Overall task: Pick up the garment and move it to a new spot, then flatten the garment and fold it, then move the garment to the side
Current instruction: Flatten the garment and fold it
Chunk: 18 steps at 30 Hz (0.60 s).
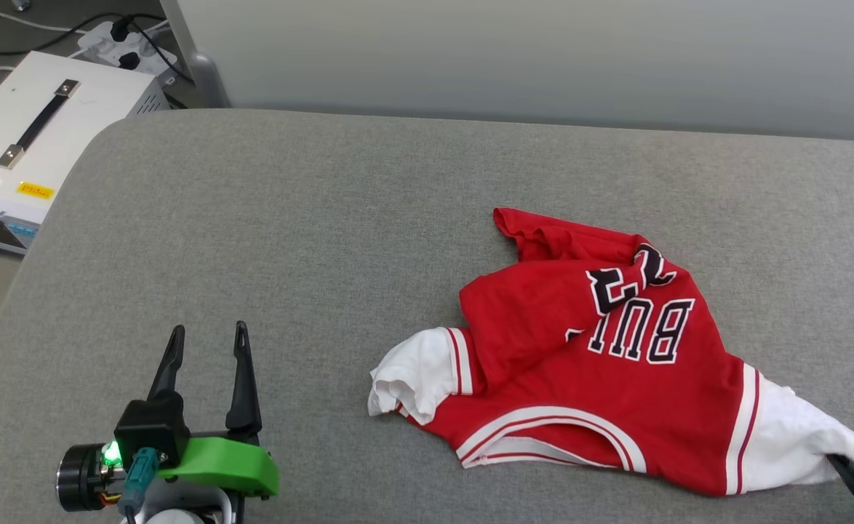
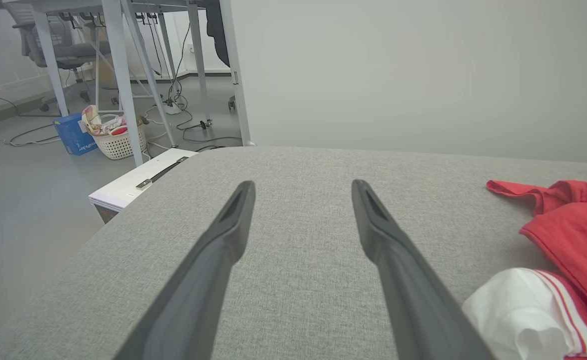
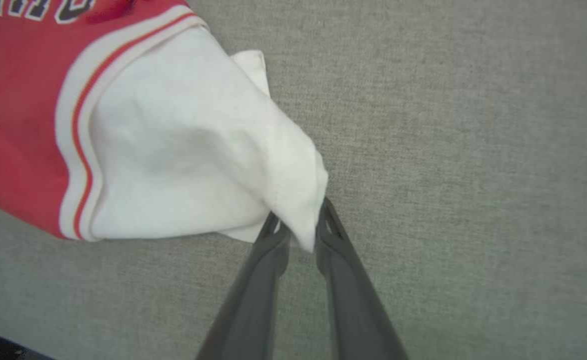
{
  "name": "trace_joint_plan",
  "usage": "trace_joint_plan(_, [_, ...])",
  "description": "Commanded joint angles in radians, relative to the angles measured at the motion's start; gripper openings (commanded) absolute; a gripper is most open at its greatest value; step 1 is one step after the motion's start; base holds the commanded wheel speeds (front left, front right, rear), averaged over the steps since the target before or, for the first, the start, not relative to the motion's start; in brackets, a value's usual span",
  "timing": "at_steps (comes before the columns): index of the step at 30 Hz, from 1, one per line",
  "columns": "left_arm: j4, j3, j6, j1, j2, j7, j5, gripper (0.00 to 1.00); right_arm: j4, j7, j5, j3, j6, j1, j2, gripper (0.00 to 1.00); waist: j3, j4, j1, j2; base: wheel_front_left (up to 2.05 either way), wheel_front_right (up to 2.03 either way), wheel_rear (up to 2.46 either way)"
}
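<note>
A: Surroundings?
B: Grey cushion [image 1: 289, 218]; white box [image 1: 41, 138] off its left edge. Left gripper [image 1: 209, 331] gaping, empty.
A: Garment [image 1: 601, 378]?
B: Cushion's right side, crumpled, collar toward robot, sleeves spread left-right. Right gripper [image 3: 298, 220]: jaws barely parted around sleeve tip, grip unclear.

Grey fabric surface [image 1: 310, 218] w/ crumpled red jersey [image 1: 543, 320] lying on right half.

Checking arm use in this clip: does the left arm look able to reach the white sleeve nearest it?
Probably yes: the left gripper is open, apart from the garment, and only bare grey surface lies between it and that white sleeve.
</note>
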Motion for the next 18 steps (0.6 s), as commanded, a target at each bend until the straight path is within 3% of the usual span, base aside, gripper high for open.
trace_joint_plan(1, [-0.003,0.004,-0.007,0.017,-0.002,-0.006,0.01,1.0,-0.012,-0.054,-0.033,-0.029,-0.002,-0.013,0.004,1.0,-0.017,-0.012,0.0,0.0,0.0,0.0,0.0])
trace_joint_plan(9, [-0.032,0.011,-0.025,0.011,0.012,-0.006,0.025,1.0,-0.178,-0.218,-0.22,-0.209,-0.002,0.022,0.068,1.0,-0.04,-0.036,0.0,0.0,0.0,0.0,0.0])
trace_joint_plan(13, [-0.048,0.0,-0.044,-0.022,0.036,-0.006,0.034,1.0,-0.3,-0.242,-0.325,-0.303,-0.002,0.051,0.155,1.0,-0.042,-0.039,0.0,0.0,0.0,0.0,0.0])
trace_joint_plan(18, [-0.054,-0.053,-0.084,-0.12,0.105,-0.006,0.036,1.0,-0.444,-0.272,-0.464,-0.365,-0.002,0.075,0.283,1.0,-0.033,-0.032,0.0,0.0,0.0,0.0,0.0])
